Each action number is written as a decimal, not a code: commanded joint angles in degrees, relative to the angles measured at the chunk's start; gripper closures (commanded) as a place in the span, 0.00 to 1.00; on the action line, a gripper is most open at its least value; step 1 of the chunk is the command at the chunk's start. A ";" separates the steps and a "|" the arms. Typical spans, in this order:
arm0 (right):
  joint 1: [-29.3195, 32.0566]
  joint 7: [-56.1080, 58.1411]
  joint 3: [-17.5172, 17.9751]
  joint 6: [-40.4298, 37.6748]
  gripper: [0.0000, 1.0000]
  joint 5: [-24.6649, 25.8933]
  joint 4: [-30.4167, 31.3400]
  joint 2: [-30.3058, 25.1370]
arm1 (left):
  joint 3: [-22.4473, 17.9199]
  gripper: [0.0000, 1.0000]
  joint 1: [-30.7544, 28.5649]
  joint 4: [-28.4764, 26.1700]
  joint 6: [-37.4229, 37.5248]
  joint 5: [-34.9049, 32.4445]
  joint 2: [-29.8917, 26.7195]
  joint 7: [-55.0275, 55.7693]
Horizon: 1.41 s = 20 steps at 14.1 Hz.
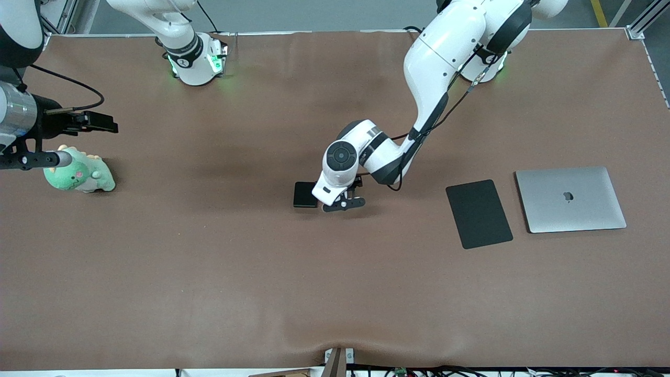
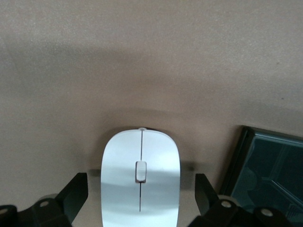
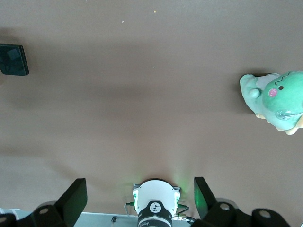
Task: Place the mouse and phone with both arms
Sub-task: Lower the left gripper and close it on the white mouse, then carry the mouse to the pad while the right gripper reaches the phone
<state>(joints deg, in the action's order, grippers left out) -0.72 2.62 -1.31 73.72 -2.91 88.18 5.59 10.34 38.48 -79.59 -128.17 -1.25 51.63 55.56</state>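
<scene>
The white mouse (image 2: 140, 177) lies on the brown table between the fingers of my left gripper (image 2: 140, 182), which is open with a gap on each side of it. In the front view the left gripper (image 1: 343, 203) is low over the middle of the table and hides the mouse. The black phone (image 1: 305, 194) lies flat right beside the mouse, toward the right arm's end; it also shows in the left wrist view (image 2: 270, 170) and the right wrist view (image 3: 13, 59). My right gripper (image 3: 140, 194) is open and empty, held high over the right arm's end of the table, waiting.
A flat black mouse pad (image 1: 478, 213) and a closed silver laptop (image 1: 569, 199) lie toward the left arm's end. A green dinosaur toy (image 1: 79, 172) sits at the right arm's end, below the right hand, and shows in the right wrist view (image 3: 277, 100).
</scene>
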 commanded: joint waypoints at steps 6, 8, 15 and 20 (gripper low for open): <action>1.07 0.19 0.52 -1.12 0.00 -0.69 -0.73 1.09 | -0.41 0.85 0.28 1.10 1.34 -0.77 -0.03 2.27; 1.25 0.19 0.52 -1.56 0.00 -0.69 -0.64 1.97 | -0.41 1.00 0.28 1.19 1.87 -1.03 -0.47 2.27; 0.55 -0.33 0.61 -4.20 0.00 -0.78 -0.64 4.25 | -3.05 1.00 -3.40 1.45 9.14 -2.61 -9.07 0.96; -0.85 -0.33 0.78 -2.01 0.00 -1.47 -0.91 5.48 | -2.87 1.00 -12.27 1.10 17.95 -4.28 -17.69 -7.11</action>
<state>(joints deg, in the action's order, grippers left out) -0.90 2.61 -0.99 71.11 -3.45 88.21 10.10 7.15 29.05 -76.74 -112.08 -4.41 37.52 51.16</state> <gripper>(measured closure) 0.000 0.396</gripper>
